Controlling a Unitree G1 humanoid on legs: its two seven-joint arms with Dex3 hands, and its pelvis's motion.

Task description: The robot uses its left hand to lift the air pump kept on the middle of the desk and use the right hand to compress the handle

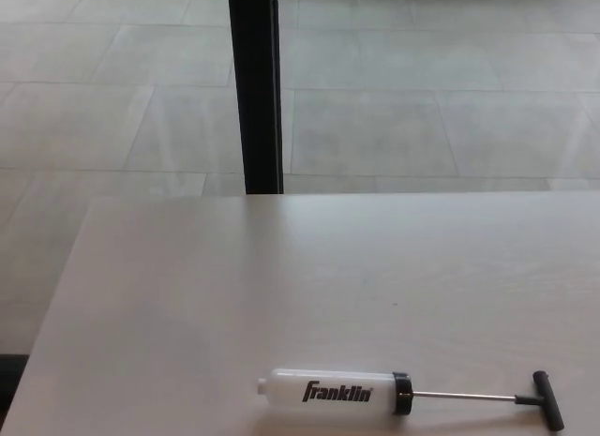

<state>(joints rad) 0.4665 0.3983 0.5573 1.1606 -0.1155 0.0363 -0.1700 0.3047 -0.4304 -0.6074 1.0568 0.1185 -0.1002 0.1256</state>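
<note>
One pump (337, 393) lies on its side at the desk's (187, 295) lower centre, handle (547, 400) pulled out toward lower right. Neither hand is visible, so finger state cannot be told; lifting and compressing both remain undone.

An air pump (337, 392) lies flat near the front edge of the pale tabletop (281, 286), its rod drawn out toward a black T-handle (547, 398) at right. A black post (255, 89) stands beyond the tabletop on a tiled floor (422, 98).
</note>
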